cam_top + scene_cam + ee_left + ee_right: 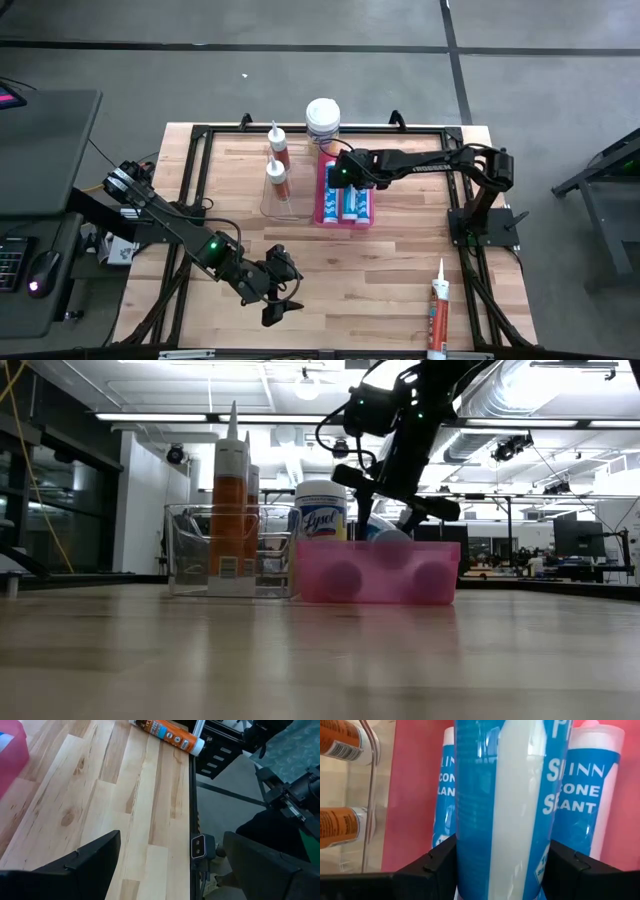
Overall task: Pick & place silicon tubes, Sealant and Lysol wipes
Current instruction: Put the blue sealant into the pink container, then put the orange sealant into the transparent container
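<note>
Even, bright overhead lighting from ceiling strip lights (180,417); soft shadows; blurred foreground on the pale wooden tabletop (300,660).

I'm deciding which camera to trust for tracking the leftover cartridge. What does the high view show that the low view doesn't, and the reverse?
Only the high view shows the orange cartridge lying near the table's front right corner, and the left gripper, jaws open, empty. Only the low view shows the Lysol wipes' label. Both show the pink bin, the clear bin and the right gripper holding a blue tube.

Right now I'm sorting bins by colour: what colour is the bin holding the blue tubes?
Translucent pink bin, clearest in the low view.
</note>
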